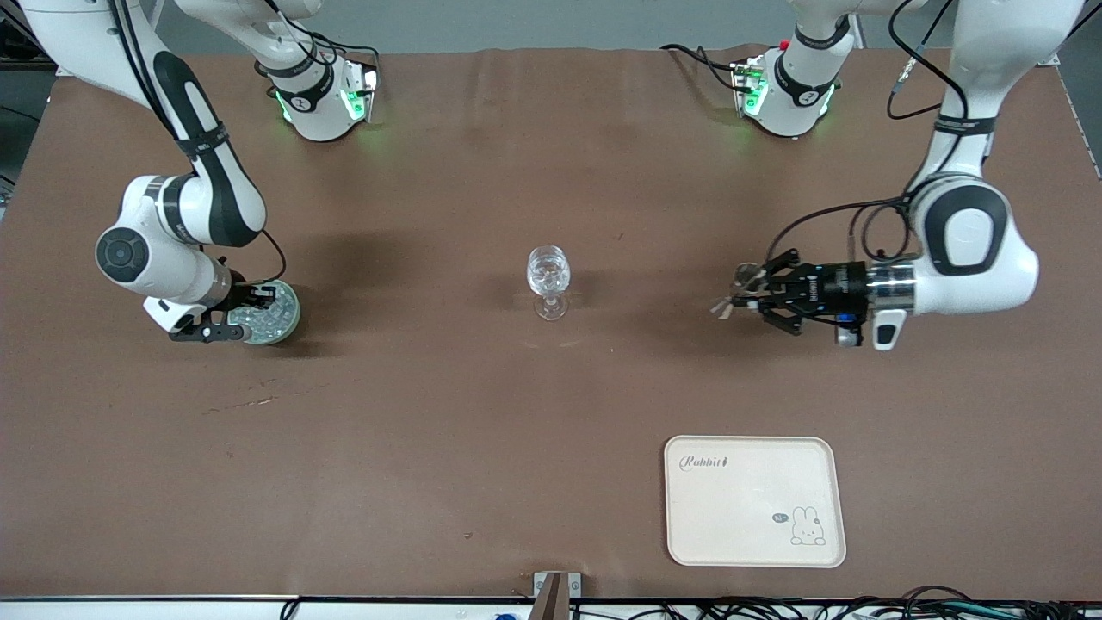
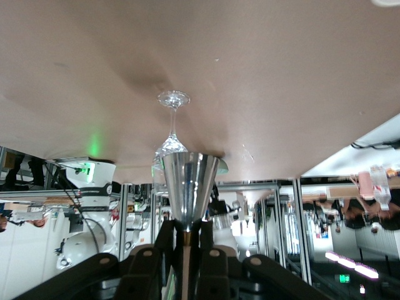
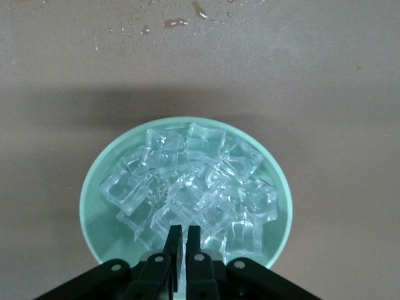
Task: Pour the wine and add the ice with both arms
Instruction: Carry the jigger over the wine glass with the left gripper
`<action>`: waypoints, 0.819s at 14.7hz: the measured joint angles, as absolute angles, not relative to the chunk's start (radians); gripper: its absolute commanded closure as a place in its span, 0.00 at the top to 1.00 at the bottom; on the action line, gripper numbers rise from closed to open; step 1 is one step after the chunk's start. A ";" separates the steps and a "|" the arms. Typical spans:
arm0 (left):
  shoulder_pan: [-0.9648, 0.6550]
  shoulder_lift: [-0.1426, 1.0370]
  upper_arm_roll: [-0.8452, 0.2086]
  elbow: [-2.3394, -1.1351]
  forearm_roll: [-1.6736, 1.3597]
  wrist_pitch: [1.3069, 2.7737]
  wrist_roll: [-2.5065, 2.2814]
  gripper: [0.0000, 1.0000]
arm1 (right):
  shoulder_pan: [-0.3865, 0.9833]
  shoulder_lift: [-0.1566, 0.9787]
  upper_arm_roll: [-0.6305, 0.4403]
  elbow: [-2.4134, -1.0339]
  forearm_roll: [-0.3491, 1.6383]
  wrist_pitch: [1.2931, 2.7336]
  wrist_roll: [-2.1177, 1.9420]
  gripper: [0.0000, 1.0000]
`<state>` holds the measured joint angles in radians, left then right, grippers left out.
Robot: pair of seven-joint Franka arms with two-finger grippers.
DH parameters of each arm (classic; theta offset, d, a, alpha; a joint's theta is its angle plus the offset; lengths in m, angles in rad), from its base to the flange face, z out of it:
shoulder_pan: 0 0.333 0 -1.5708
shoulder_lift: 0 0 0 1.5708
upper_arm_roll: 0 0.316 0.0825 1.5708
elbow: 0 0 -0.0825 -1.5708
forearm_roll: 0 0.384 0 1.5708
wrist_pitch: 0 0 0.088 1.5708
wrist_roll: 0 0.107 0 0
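Right gripper (image 3: 181,240) clenched among ice (image 3: 194,190) in green dish (image 3: 94,181), toward the right arm's end from stemmed glass (image 1: 548,280); left gripper (image 2: 185,240) clamping metal jigger (image 2: 189,181), toward the left arm's end.

Right gripper (image 1: 225,331) lowered, fingers (image 3: 173,247) pressed together. Left gripper (image 1: 747,297) horizontal, fingers (image 2: 164,240) clamped.

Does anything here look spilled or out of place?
Only small things. A few droplets wet the table beside the pale green dish of ice. The stemmed glass stands upright, and the tray lies flat and bare.
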<state>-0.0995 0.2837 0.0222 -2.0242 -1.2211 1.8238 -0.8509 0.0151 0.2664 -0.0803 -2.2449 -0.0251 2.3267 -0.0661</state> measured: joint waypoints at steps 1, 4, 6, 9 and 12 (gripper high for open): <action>-0.100 0.278 -0.023 -2.024 -1.220 1.868 -0.878 0.01 | 0.015 0.266 -0.080 -2.227 -0.025 2.302 -0.065 0.28; -0.100 0.270 -0.150 -2.024 -1.217 1.994 -0.950 0.01 | 0.015 0.267 -0.078 -2.214 -0.025 2.284 -0.064 0.54; -0.101 0.269 -0.227 -2.024 -1.194 2.069 -0.971 0.01 | 0.015 0.268 -0.078 -2.219 -0.025 2.284 -0.064 0.57; -0.102 0.269 -0.324 -2.022 -1.108 2.154 -0.996 0.01 | 0.015 0.276 -0.078 -2.230 -0.025 2.290 -0.064 0.57; -0.104 0.270 -0.392 -2.018 -1.053 2.225 -1.022 0.00 | 0.015 0.286 -0.078 -2.244 -0.025 2.308 -0.064 0.54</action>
